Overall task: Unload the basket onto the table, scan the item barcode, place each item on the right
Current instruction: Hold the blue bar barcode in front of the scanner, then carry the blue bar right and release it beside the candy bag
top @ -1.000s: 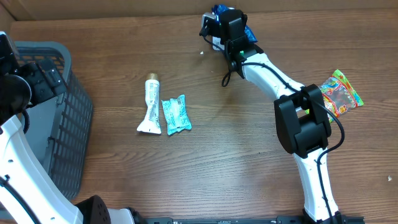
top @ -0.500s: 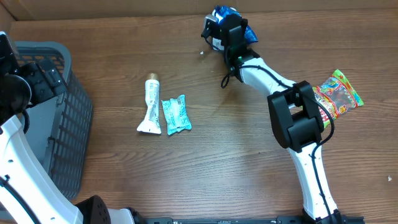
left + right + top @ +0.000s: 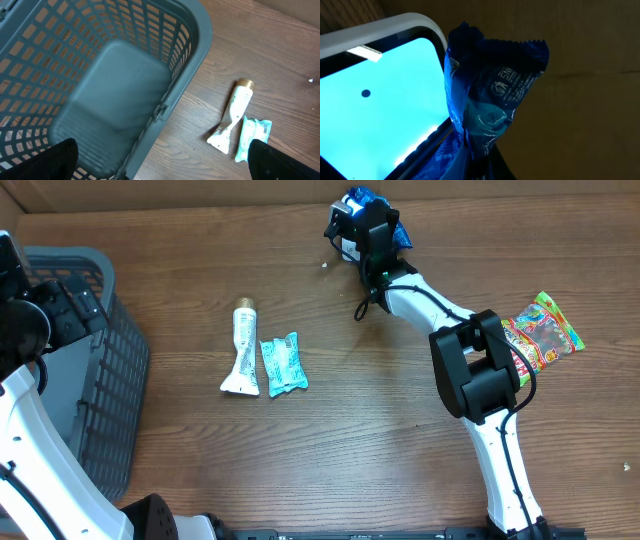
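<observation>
Two arms over a brown wooden table (image 3: 400, 460), big stuff first: grey slatted basket (image 3: 120, 370) at the left edge, left gripper (image 3: 160, 167) hanging above it with its jaws spread wide and nothing between them

Scanner window (image 3: 375, 100) next, lit cyan with a white rim, at the far edge of the table. Loose items lie well apart from it: colourful candy bag (image 3: 548, 330) far right, white tube (image 3: 243, 348) mid-table, teal sachet (image 3: 283, 364) just beside the tube

Right gripper (image 3: 368, 225) is clamped tight on the middle of a crinkled blue packet (image 3: 490, 90), so the right arm is the one on the job. In the wrist view the packet stands just right of the window, long axis upright, one end pointing up, close to the rim; we cannot tell whether it touches

We see print but no barcode, so we judge the packet needs swinging left across the glow and maybe a twist
</observation>
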`<state>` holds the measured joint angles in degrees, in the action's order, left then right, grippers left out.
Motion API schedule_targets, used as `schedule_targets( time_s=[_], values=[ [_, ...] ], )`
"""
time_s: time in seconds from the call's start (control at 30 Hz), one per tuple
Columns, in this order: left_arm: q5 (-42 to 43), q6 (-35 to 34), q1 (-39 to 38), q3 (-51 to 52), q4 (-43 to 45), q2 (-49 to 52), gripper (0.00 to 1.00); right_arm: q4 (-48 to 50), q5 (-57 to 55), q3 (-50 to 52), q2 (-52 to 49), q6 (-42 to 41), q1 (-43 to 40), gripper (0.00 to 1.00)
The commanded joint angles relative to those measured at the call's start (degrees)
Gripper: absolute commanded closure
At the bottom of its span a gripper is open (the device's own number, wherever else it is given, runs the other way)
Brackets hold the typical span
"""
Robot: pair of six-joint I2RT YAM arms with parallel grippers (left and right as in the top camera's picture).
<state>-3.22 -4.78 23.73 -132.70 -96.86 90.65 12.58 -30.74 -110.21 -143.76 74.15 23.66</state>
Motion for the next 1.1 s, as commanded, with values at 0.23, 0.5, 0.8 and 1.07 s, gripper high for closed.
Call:
schedule_targets(
  time_s=[0.23,0.5,0.8,1.07],
  values=[
    [0.26,-0.83,0.15,-0.79,0.07,0.09,0.0,2.47,-3.34,-0.7,1.64,-0.2,0.48,0.96],
    [0.26,-0.81,0.15,-0.81,0.07,0.09,0.01,-10.99,-5.77,-0.7,9.68,-6.8,2.4,0.96],
    [0.26,-0.83,0.15,-0.79,0.07,0.09,0.0,-36.89,-4.55,-0.72,31.78,-36.74,6.58,0.96],
    [0.24,-0.83,0.15,-0.81,0.07,0.09,0.0,-79.08,-4.74,-0.7,47.32,-108.32,0.09,0.96]
  ],
)
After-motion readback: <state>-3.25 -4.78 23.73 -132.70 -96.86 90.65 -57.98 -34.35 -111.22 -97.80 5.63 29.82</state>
